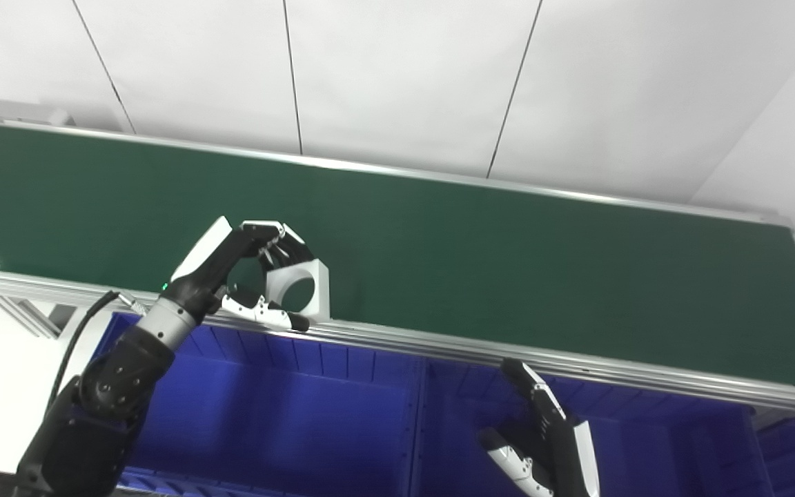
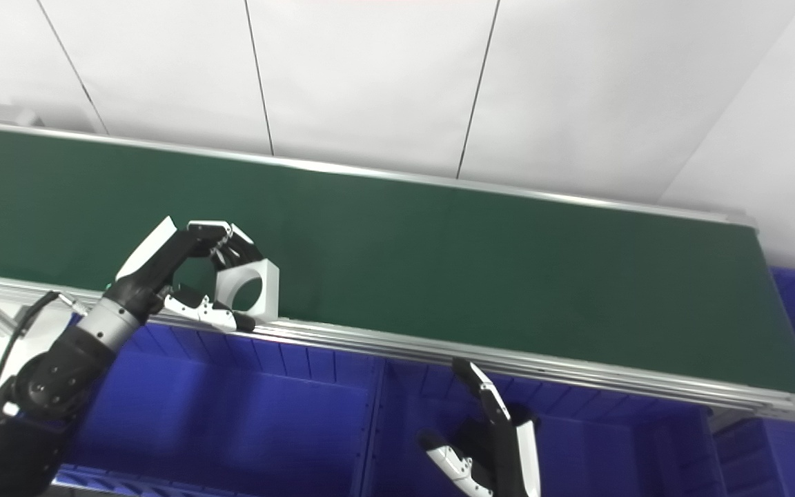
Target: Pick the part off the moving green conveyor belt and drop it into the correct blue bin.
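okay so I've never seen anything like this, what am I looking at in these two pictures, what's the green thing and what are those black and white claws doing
Both pictures come from two cameras side by side on a humanoid robot's head, so they show one scene. The green strip is a conveyor belt. The "claws" are the robot's hands. The left hand has its fingers closed around a white block with a round hole, the part, at the belt's near edge. The right hand waits below, open and holding nothing. Under the belt stand blue bins for parts.

My left hand (image 2: 187, 276) grips the white part (image 2: 249, 286) at the belt's (image 2: 473, 276) near rail; my right hand (image 2: 491, 449) (fingers spread) waits at 5 o'clock over a bin (image 2: 232, 407).
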`<action>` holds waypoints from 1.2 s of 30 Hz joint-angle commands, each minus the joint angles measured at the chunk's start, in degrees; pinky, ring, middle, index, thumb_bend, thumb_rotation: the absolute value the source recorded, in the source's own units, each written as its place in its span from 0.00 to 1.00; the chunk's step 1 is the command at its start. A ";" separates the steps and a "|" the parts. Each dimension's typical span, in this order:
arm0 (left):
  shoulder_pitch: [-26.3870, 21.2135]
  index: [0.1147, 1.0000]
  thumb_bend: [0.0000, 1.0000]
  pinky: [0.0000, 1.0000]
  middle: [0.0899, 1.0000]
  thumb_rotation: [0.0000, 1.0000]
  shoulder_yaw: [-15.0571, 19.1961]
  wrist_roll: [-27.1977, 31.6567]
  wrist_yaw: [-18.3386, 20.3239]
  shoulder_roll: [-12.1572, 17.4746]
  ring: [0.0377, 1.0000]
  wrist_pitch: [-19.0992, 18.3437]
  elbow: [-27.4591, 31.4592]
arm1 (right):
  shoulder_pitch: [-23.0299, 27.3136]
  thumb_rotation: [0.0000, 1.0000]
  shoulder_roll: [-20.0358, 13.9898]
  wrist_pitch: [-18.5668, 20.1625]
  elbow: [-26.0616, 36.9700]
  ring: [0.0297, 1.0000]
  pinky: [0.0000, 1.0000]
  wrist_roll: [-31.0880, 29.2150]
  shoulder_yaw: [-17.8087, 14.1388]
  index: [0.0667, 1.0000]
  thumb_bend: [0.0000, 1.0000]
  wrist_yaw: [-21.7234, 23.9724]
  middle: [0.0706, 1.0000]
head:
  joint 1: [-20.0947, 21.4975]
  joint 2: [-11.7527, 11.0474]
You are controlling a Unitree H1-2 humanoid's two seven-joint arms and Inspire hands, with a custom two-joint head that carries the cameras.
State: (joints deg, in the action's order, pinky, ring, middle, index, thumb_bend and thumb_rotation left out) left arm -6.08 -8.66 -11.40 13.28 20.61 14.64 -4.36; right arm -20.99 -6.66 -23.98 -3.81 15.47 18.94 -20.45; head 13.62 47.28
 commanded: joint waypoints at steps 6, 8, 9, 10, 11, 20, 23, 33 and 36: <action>0.60 0.40 0.50 0.42 0.46 0.00 -1.32 1.75 1.27 -0.40 0.44 6.34 -3.57 | -0.43 0.69 2.37 -2.78 2.47 0.85 0.85 2.03 -1.70 0.83 0.80 1.50 0.83 | 3.61 0.80; 1.22 0.41 0.50 0.39 0.46 0.00 -2.13 1.67 1.70 -0.70 0.42 7.67 -4.31 | -0.63 0.69 2.78 -2.76 2.73 0.85 0.86 1.98 -2.10 0.84 0.79 2.05 0.83 | 4.28 1.32; 1.43 0.41 0.50 0.38 0.46 0.00 -2.51 1.42 1.68 -0.84 0.42 8.62 -4.72 | -0.71 0.69 2.93 -2.76 2.88 0.86 0.86 1.82 -2.26 0.84 0.79 2.30 0.84 | 4.39 1.42; 1.65 0.42 0.50 0.38 0.46 0.00 -2.86 1.42 1.77 -1.00 0.41 9.46 -5.11 | -0.80 0.69 3.12 -2.74 3.08 0.86 0.87 1.81 -2.45 0.84 0.79 2.53 0.84 | 4.76 1.60; 1.89 0.42 0.50 0.37 0.46 0.00 -3.17 1.27 1.86 -1.18 0.41 9.78 -5.33 | -0.83 0.69 3.23 -2.76 3.16 0.86 0.87 1.92 -2.60 0.84 0.79 2.57 0.84 | 4.76 1.60; 5.67 0.40 0.50 0.40 0.47 0.00 -4.48 -3.09 -0.44 -4.46 0.43 9.29 -7.00 | -0.67 0.69 3.71 -2.80 3.07 0.85 0.86 2.46 -3.48 0.84 0.79 2.68 0.83 | 6.40 1.54; 6.40 0.42 0.50 0.35 0.47 0.00 -5.00 -5.92 -1.88 -5.16 0.40 10.04 -7.50 | -0.89 0.69 4.04 -2.59 3.31 0.84 0.85 2.93 -4.07 0.84 0.79 2.87 0.83 | 6.51 1.49; 6.61 0.41 0.50 0.48 0.46 0.00 -7.25 -9.51 -5.23 -5.67 0.45 12.15 -11.38 | -1.55 0.69 5.49 -2.12 3.74 0.83 0.85 3.87 -5.63 0.83 0.79 3.94 0.82 | 6.80 1.18; 6.81 0.41 0.51 0.55 0.47 0.00 -7.50 -10.88 -5.11 -5.45 0.55 11.01 -11.50 | -1.55 0.68 5.79 -2.33 3.44 0.83 0.85 4.04 -6.06 0.83 0.79 4.14 0.82 | 6.94 1.06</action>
State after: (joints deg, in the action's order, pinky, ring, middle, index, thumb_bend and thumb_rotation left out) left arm 1.65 -16.30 -21.82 9.36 14.85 24.44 -16.87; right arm -22.60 -1.43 -23.97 -1.94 19.24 13.18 -16.48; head 20.57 48.34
